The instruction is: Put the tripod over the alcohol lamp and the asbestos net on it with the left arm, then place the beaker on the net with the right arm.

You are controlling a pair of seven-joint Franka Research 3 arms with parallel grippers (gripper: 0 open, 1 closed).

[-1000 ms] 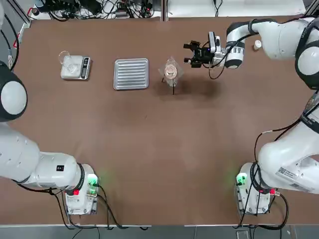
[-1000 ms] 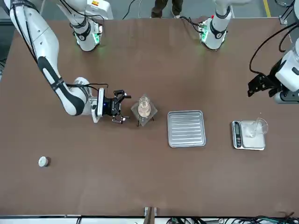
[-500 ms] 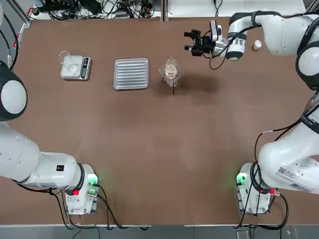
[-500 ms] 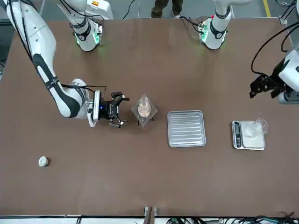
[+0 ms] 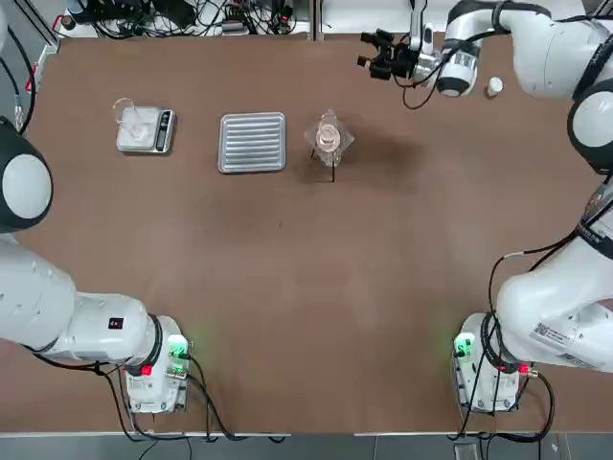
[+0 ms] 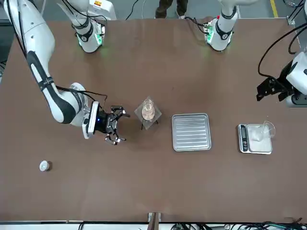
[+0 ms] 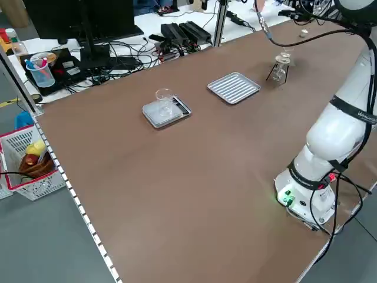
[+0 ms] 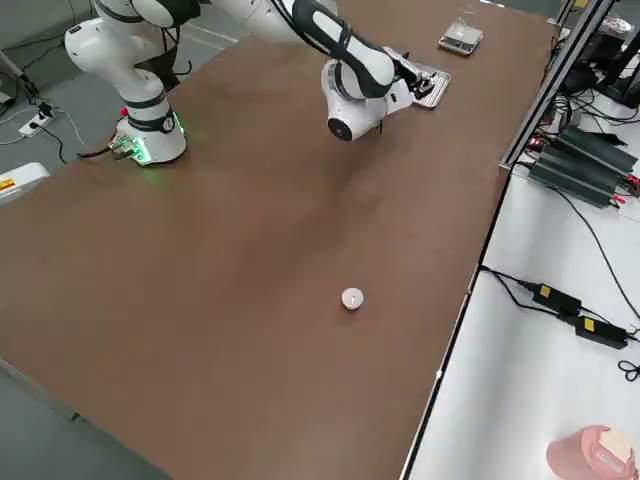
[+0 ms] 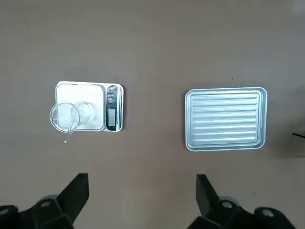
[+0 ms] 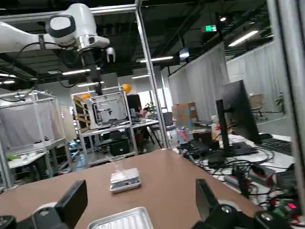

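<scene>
Beaker (image 5: pixel 329 134) stands on net (image 6: pixel 156 115) over tripod (image 5: pixel 332 169), at 3 o'clock of the tray (image 5: pixel 252 143). Task appears complete. Right end effector (image 5: pixel 374 55) is wide open, empty, at 1 o'clock of the stack. Left end effector (image 6: pixel 265 88) is open, empty, parked.

- A brown table (image 5: pixel 287 287) carries a small clear glass beaker (image 5: pixel 329 134) on a square grey mesh net (image 5: pixel 341 140) over a black wire tripod (image 5: pixel 332 169).
- A ridged silver tray (image 5: pixel 253 142) lies just beside it.
- The right arm's black gripper (image 5: pixel 372 53), jaws apart, hangs near the far edge.
</scene>
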